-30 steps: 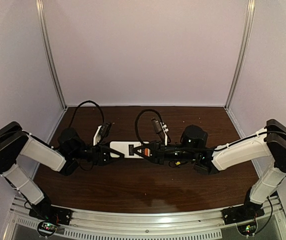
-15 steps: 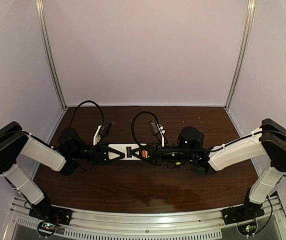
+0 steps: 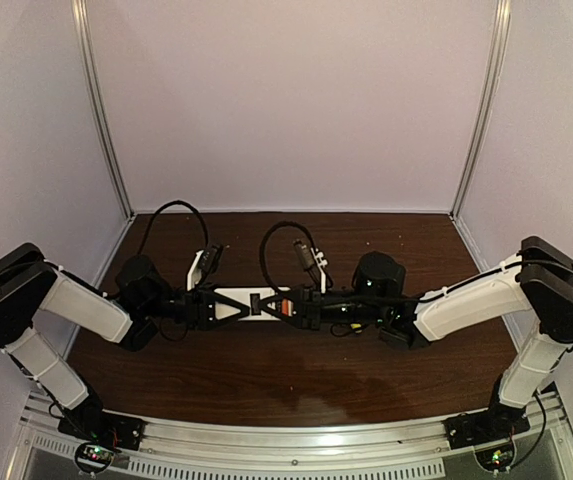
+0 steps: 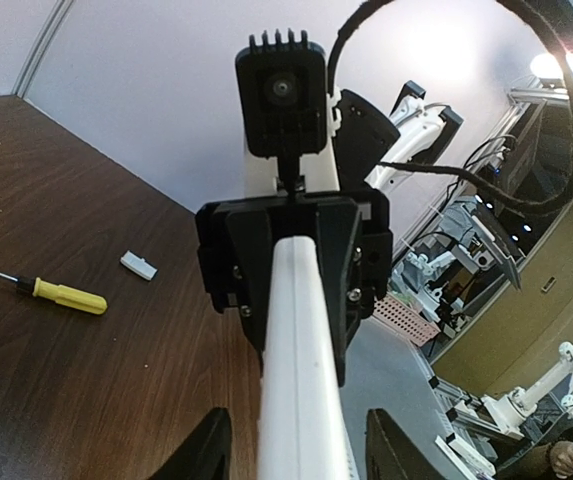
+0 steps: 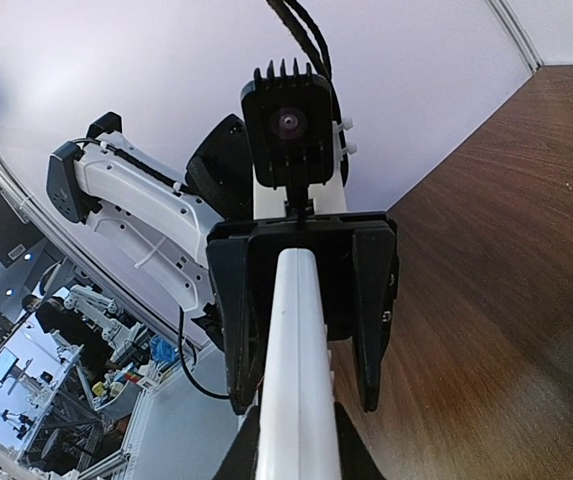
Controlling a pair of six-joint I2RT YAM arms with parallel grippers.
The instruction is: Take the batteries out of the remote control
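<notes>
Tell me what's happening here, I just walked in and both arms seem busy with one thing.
The right arm holds the white remote control above the table. The left gripper is open around one end and the right gripper is closed on the other. Whether the batteries are still inside cannot be seen. A yellow-handled screwdriver and a small white cover piece lie on the table.

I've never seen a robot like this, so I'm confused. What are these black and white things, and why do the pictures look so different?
They are two robot arms with pinching grippers. One picture looks down from above: the left gripper is open around one end and the right gripper pinches the other end of the white remote control, above the brown table. The other two come from cameras on the wrists, each looking along the remote at the opposite gripper. On the table lie a yellow-handled screwdriver and a small white cover piece.
</notes>
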